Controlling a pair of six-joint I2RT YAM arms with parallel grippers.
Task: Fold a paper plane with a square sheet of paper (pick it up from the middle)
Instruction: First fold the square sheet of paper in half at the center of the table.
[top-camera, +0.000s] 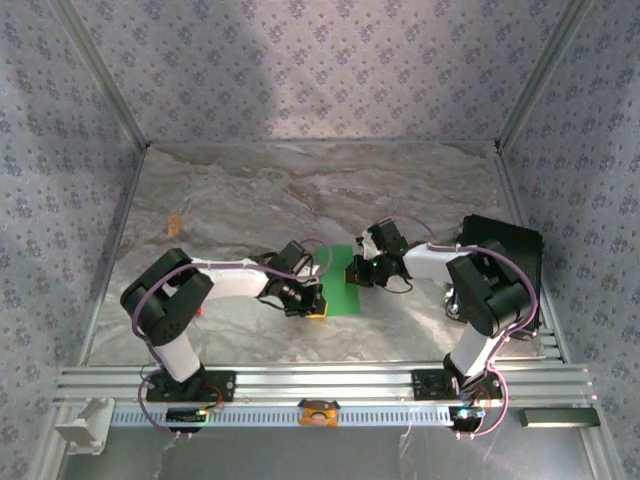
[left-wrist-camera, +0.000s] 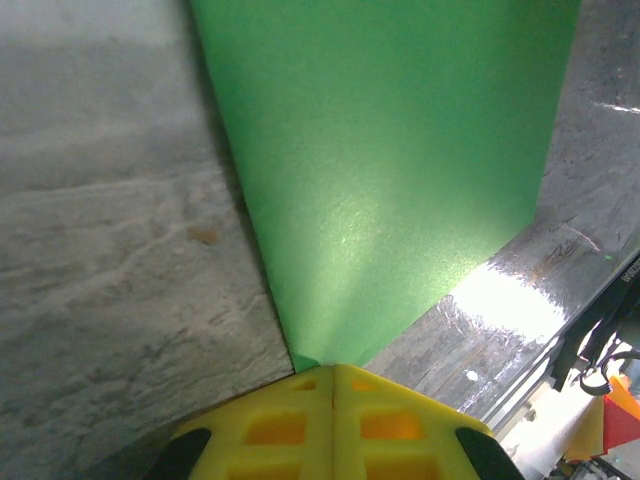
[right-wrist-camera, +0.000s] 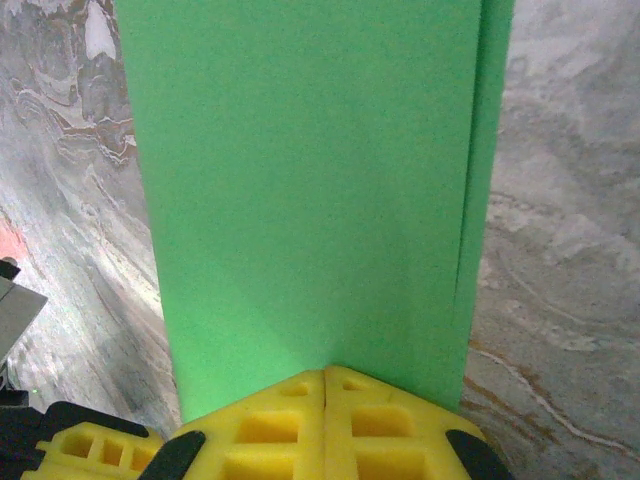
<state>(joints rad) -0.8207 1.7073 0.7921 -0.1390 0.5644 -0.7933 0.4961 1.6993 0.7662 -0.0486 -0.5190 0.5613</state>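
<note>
A bright green square sheet of paper (top-camera: 343, 283) lay stretched between the two pairs of jaws, over a grey marbled counter (top-camera: 250, 200). From the left jaws, it narrowed to a corner pointing straight into them and fanned wider going away. From the right jaws, it ran straight ahead as a long band, with a second folded layer showing along its right edge. The paper was plain and unmarked. The left jaws and right jaws were both clenched, yellow pads (left-wrist-camera: 275, 425) pressed together, each pinching the sheet's nearest end.
</note>
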